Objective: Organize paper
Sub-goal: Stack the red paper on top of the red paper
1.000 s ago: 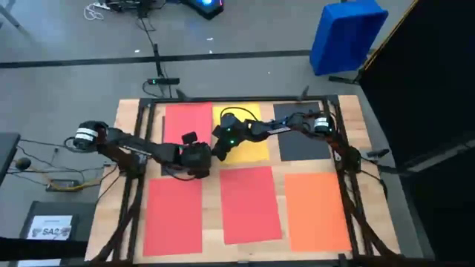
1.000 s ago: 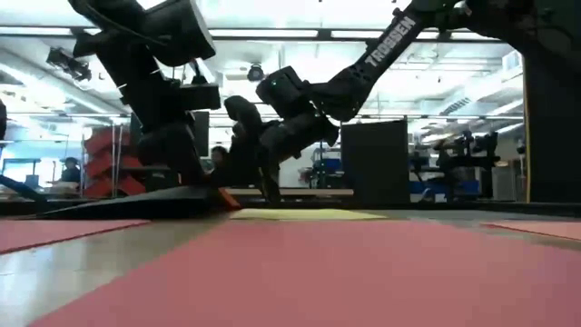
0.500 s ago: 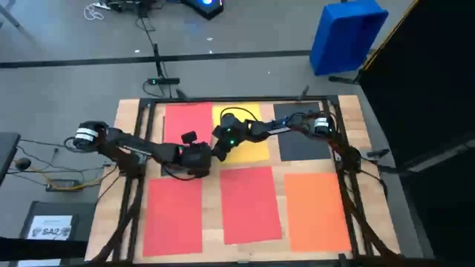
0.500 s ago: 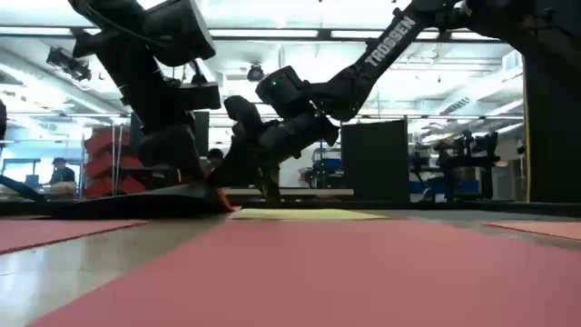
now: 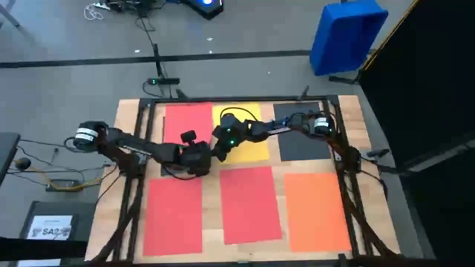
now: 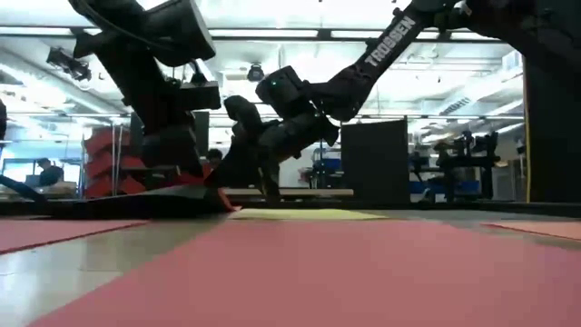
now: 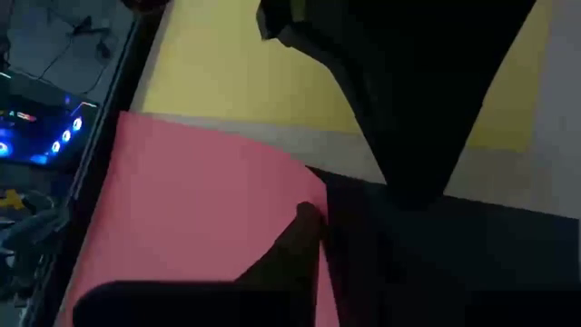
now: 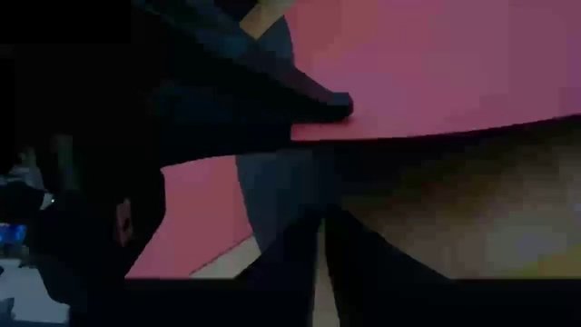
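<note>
A red sheet of paper point(image 5: 185, 122) lies at the table's far left beside a yellow sheet point(image 5: 254, 148). Just nearer than the red one lies a dark sheet point(image 7: 445, 259). My left gripper point(image 5: 202, 162) reaches in from the left and is shut on the red sheet's near right corner. My right gripper point(image 5: 220, 152) comes from the right, shut, with its tips down point(image 6: 270, 193) between the yellow sheet and the dark one, close to my left gripper. My left gripper pinches the red sheet's near right corner point(image 7: 283, 202) between its two fingers, one finger point(image 7: 304, 227) on top. The fingers slant down from the table's left side. That corner is raised off the dark sheet point(image 8: 272, 195), and the rest of the sheet lies on the table. My right gripper's shut fingertips point(image 8: 320, 238) point down at the dark sheet's right edge point(image 7: 413, 195) beside the yellow sheet. Whether they press on it I cannot tell.
Near the front edge lie two red sheets point(image 5: 174, 215) point(image 5: 251, 204) and an orange one point(image 5: 315, 209). A dark grey sheet point(image 5: 304, 144) sits at the far right. A blue bin point(image 5: 345, 33) and a labelled box point(image 5: 50, 226) stand off the table.
My left gripper has shut on the red sheet's corner without moving away. In the low view the raised corner has come down a little. My right gripper has stayed where it was.
</note>
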